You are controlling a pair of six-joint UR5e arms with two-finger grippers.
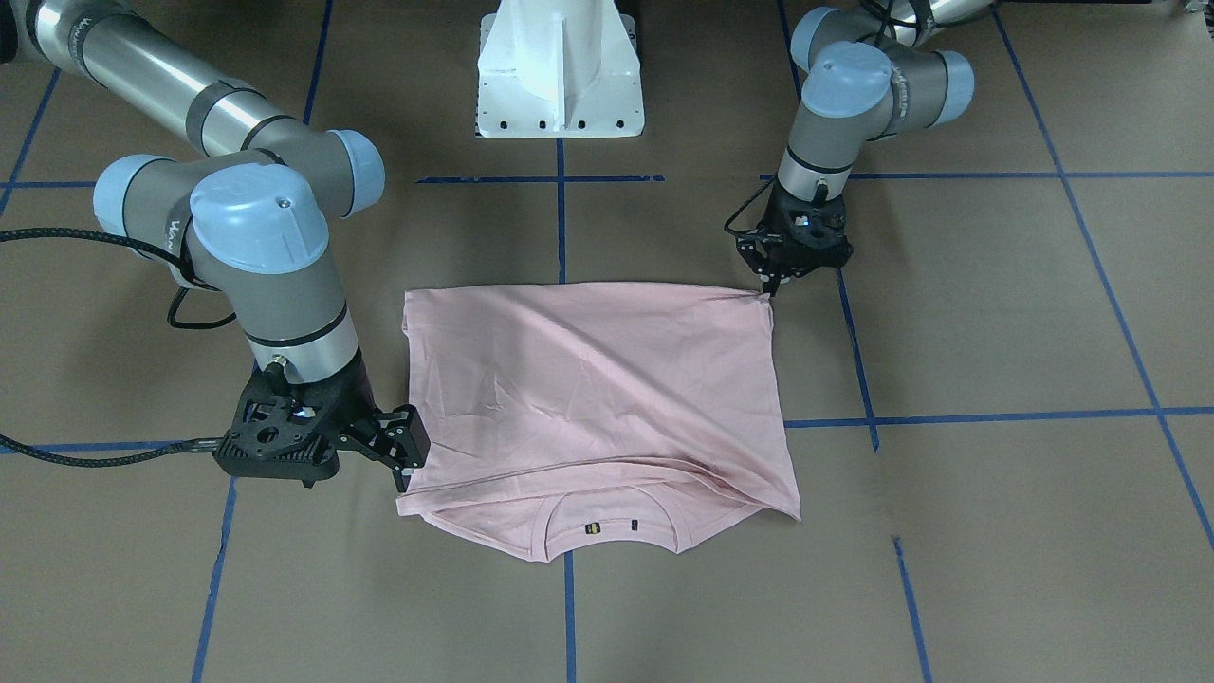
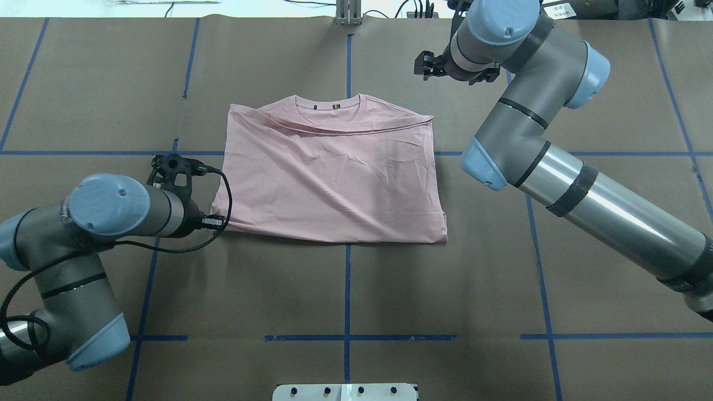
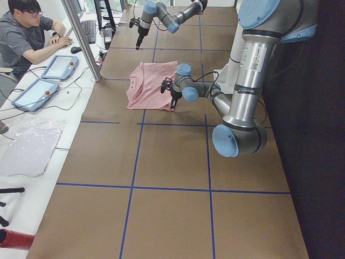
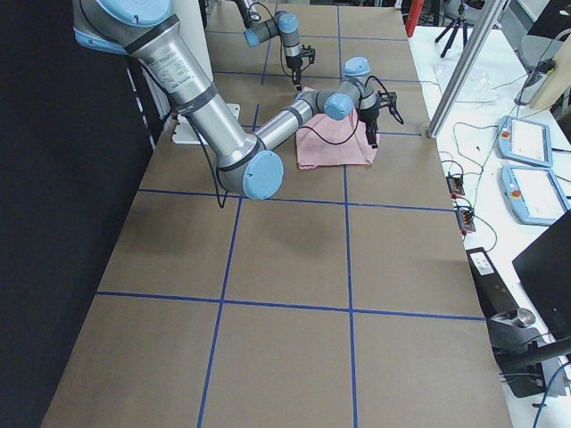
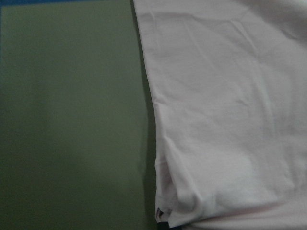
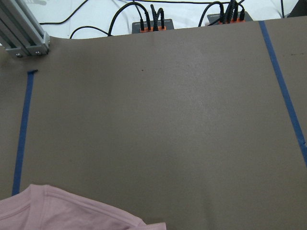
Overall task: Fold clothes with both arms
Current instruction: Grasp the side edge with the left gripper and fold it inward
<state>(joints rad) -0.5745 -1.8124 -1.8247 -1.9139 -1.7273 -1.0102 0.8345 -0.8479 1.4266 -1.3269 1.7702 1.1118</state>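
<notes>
My black two-finger left hand [image 1: 770, 285] sits low at the near left corner of a pale pink short-sleeved T-shirt [image 2: 334, 178]. Its fingers look pressed together, pinching that corner, and creases run out from it. The shirt lies in the middle of the brown paper-covered desk [image 2: 345, 289], folded once, plain side up, collar at the far edge. I judge it light, limp and quick to crease, so corners and hem edges make the best holds, gripping both layers together. My right hand [image 1: 410, 453] hangs raised beyond the far right corner, holding nothing. I cannot tell whether it is spread.
</notes>
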